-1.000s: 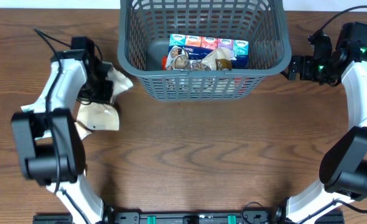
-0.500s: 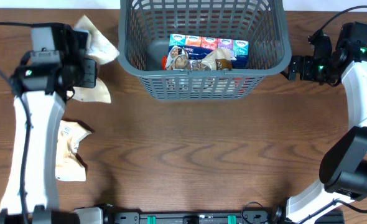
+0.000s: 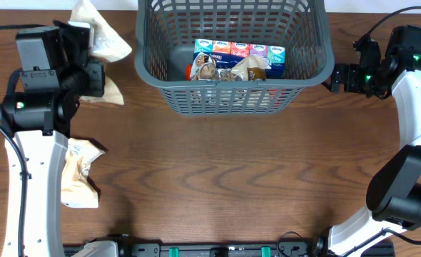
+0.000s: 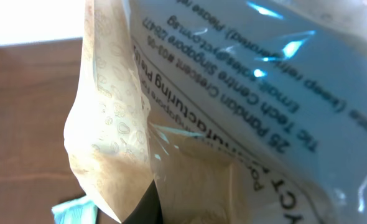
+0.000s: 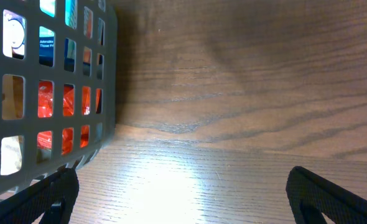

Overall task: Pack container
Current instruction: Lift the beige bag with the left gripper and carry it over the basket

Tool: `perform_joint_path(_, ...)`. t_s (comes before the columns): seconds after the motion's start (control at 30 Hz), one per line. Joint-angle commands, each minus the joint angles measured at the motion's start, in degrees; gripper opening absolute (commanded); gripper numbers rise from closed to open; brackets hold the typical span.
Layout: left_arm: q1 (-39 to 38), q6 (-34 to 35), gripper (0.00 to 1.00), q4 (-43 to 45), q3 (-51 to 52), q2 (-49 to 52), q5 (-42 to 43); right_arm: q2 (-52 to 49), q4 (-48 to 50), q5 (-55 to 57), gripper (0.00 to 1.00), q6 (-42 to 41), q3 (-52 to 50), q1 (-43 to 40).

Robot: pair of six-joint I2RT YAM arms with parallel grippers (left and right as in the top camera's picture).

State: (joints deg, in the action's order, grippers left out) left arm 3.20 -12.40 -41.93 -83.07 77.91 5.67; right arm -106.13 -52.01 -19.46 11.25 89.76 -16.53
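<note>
Pinching a cream packet, the left jaws hold it so close to the wrist camera that its paper side and printed clear film fill that view. Seen from overhead, the packet sticks out toward the far left corner of the basket, outside the wall and apparently raised off the tabletop. The right jaws are spread and empty, just beside the basket's right wall and low over the wood.

The step in hand looks like the carry: one packet gripped and lifted, not yet over the opening. The next move calls for swinging it right over the rim, high enough that the loose lower end clears the lattice, then releasing above the bare left part of the floor, away from the tissue packs and snack bags already inside.

One more packet lies on the tabletop, near the left arm, so packing seems partly done.
</note>
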Motion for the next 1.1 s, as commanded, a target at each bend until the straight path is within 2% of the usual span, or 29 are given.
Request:
perform_joint_path(0.0,-1.6,0.7,0.06,2.6,-0.4,-2.8,0.8,-0.4,-0.1,0.0,0.99,1.0,-0.3,0.5)
perform_joint_path(0.23,-4.7,0.4,0.06,11.3,-0.4,-7.3,0.8,-0.4,-0.1,0.0,0.99,1.0,-0.3,0.5)
perform_joint_path(0.53,-13.4,-11.8,0.06,18.7,-0.4,-9.4,0.8,-0.4,-0.1,0.0,0.99,1.0,-0.3,0.5)
perform_joint_path(0.8,-21.3,-20.7,0.06,28.7,-0.4,-4.7,0.8,-0.4,-0.5,0.0,0.99,1.0,-0.3,0.5)
perform_joint_path(0.97,-23.3,-25.2,0.05,29.2,-0.4,0.2,0.8,-0.4,-1.7,0.0,0.99,1.0,-0.3,0.5)
perform_joint_path(1.07,-23.8,-25.5,0.06,29.2,-0.4,2.9,0.8,-0.4,-2.0,0.0,0.99,1.0,-0.3,0.5)
